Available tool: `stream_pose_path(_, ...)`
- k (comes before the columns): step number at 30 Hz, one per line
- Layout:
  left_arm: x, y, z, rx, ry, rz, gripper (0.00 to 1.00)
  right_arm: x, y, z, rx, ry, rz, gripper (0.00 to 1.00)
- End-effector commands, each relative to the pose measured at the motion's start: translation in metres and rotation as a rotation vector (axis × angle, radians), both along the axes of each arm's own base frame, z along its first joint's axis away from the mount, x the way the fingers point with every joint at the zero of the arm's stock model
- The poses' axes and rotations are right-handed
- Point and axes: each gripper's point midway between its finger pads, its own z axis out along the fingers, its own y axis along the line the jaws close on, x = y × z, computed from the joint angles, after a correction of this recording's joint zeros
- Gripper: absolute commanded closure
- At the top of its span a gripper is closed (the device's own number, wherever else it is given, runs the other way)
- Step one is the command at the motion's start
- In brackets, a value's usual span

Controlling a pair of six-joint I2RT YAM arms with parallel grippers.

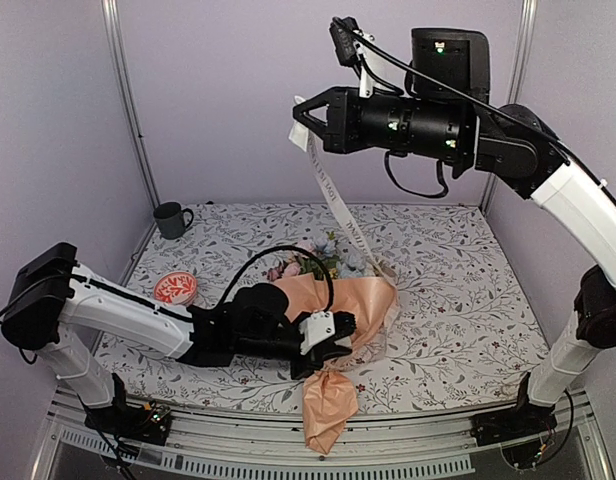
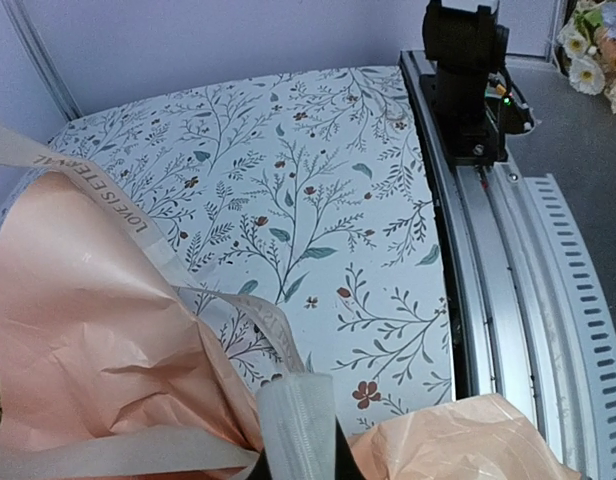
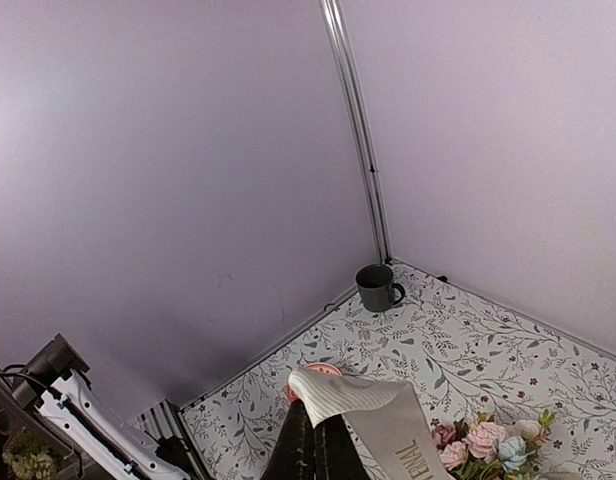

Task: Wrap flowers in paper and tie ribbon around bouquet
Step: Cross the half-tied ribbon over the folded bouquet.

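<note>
Now the left gripper (image 1: 340,338) is clenched on the pinched neck of the bouquet (image 1: 360,298) at the front edge of the table (image 1: 468,330). The ribbon (image 1: 333,200) rises taut to the right gripper (image 1: 301,125), clamped on its end. Tying seems begun; next, loop it round that neck.

The flowers' (image 1: 313,262) stems are hidden inside the paper (image 1: 358,300). The ribbon's (image 1: 331,197) lettering is too small to read from above, and the right wrist view's bottom edge cuts it off.
</note>
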Motion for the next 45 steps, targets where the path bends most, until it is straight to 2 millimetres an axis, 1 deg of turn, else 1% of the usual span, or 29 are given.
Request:
stream_pose_path(1,-0.005,-0.006,0.0,0.009,-0.024,-0.019,1.0,-0.011,-0.062,0.054,0.201,-0.004,-0.097,1.0)
stream_pose_path(4,-0.006,-0.007,-0.002,0.016,-0.025,-0.023,1.0,-0.024,-0.068,0.063,0.264,-0.009,-0.044,1.0)
stream_pose_path(6,-0.008,-0.008,-0.002,0.015,-0.023,-0.029,1.0,-0.027,-0.06,0.065,0.277,0.001,-0.004,1.0)
stream_pose_path(8,-0.009,-0.009,-0.002,0.013,-0.022,-0.035,1.0,-0.027,-0.045,0.064,0.271,-0.001,0.031,1.0)
stream_pose_path(9,-0.01,-0.01,-0.001,0.012,-0.022,-0.038,1.0,-0.023,-0.031,0.056,0.249,0.004,0.044,1.0)
stream_pose_path(13,-0.015,-0.011,-0.001,0.014,-0.018,-0.046,1.0,-0.013,0.017,0.039,0.208,0.005,0.107,1.0)
stream_pose_path(16,-0.021,-0.014,0.0,0.012,-0.016,-0.059,1.0,-0.013,0.059,0.021,0.201,0.049,0.215,1.0)
stream_pose_path(20,-0.029,-0.017,0.0,0.011,-0.015,-0.079,1.0,-0.016,0.1,-0.006,0.2,0.122,0.311,1.0)
stream_pose_path(24,-0.032,-0.02,-0.004,0.017,-0.005,-0.086,1.0,-0.032,0.134,-0.031,0.203,0.173,0.396,1.0)
stream_pose_path(28,-0.028,-0.019,-0.005,0.01,-0.013,-0.062,1.0,-0.057,0.164,-0.057,0.173,0.222,0.479,1.0)
stream_pose_path(31,-0.023,-0.016,-0.009,0.015,-0.027,-0.033,1.0,-0.079,0.177,-0.071,0.149,0.25,0.533,1.0)
stream_pose_path(33,-0.021,-0.014,-0.01,0.021,-0.029,-0.022,1.0,-0.094,0.182,-0.076,0.131,0.256,0.564,1.0)
stream_pose_path(35,-0.02,-0.013,-0.012,0.024,-0.029,-0.021,1.0,-0.113,0.183,-0.073,0.122,0.239,0.599,1.0)
stream_pose_path(37,-0.019,-0.012,-0.012,0.024,-0.029,-0.017,1.0,-0.125,0.181,-0.065,0.12,0.204,0.608,1.0)
stream_pose_path(39,-0.016,-0.012,-0.011,0.024,-0.031,-0.011,1.0,-0.131,0.179,-0.063,0.115,0.185,0.615,1.0)
stream_pose_path(41,-0.015,-0.012,-0.01,0.022,-0.03,-0.005,1.0,-0.129,0.181,-0.072,0.097,0.199,0.606,1.0)
stream_pose_path(42,-0.015,-0.012,-0.009,0.02,-0.03,-0.004,1.0,-0.128,0.184,-0.082,0.08,0.211,0.599,0.97)
stream_pose_path(43,-0.014,-0.012,-0.009,0.019,-0.028,0.0,1.0,-0.127,0.187,-0.092,0.062,0.227,0.597,0.9)
stream_pose_path(44,-0.014,-0.011,-0.008,0.017,-0.027,0.002,1.0,-0.128,0.189,-0.103,0.042,0.24,0.602,0.81)
stream_pose_path(45,-0.013,-0.011,-0.008,0.016,-0.025,0.004,1.0,-0.129,0.191,-0.113,0.02,0.254,0.606,0.66)
